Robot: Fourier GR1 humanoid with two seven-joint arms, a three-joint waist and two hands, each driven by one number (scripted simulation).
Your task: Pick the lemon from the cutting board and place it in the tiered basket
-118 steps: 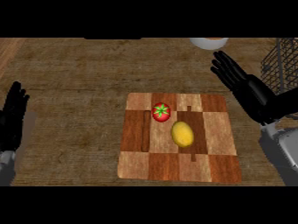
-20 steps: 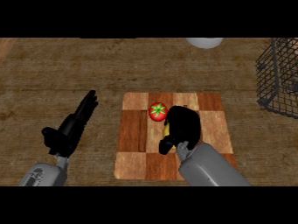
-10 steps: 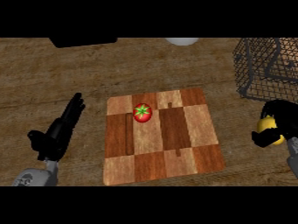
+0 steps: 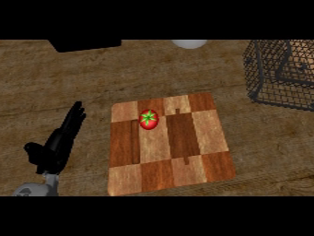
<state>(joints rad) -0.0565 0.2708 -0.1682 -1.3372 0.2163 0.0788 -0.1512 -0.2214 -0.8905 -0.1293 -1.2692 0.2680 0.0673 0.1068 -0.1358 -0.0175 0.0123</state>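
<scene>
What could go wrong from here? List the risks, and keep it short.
1. Neither the right hand nor the lemon shows in the head view, so the carry cannot be checked; the lemon might slip unseen.
2. The basket has wire walls; a low approach might strike its rim.
3. The left hand, open beside the board, could nudge the tomato if it swings in.

Brown woodgrain counter (image 4: 275, 143) is seen from above. A checkered wooden cutting board (image 4: 179, 152) is laid flat near centre. A black wire tiered basket (image 4: 285, 76) is set at the far right corner. A white round object (image 4: 188, 43) and a black block (image 4: 84, 44) are cut off at the far edge.
</scene>
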